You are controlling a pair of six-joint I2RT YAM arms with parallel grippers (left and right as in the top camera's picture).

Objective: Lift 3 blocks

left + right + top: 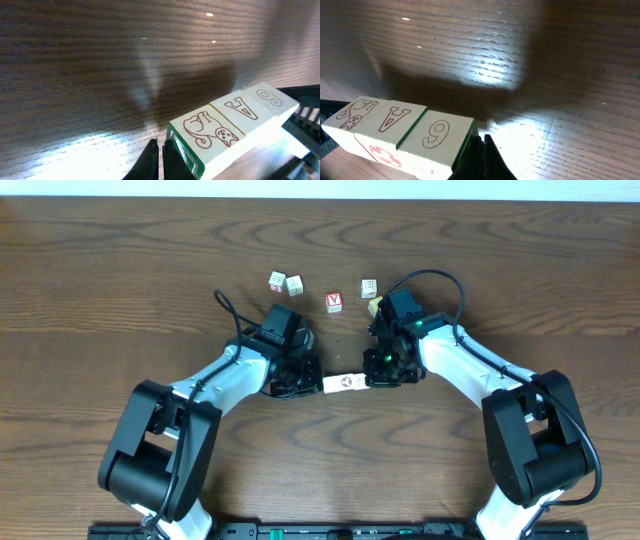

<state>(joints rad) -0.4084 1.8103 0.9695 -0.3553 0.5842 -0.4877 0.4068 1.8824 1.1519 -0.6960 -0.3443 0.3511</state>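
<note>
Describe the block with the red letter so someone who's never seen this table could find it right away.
On the dark wooden table, look past the two arms to the loose small cubes scattered at the far side. The red-letter block lies among them, straight beyond the row of three blocks pinched between the arms. It alone shows a bold red letter.

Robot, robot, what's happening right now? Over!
Left gripper shut, right gripper shut. Three blocks pinched in a row between them. Spare cubes beyond, not blocking.

1 red-letter cube (334,301) rests on wooden table (100,260).
</note>
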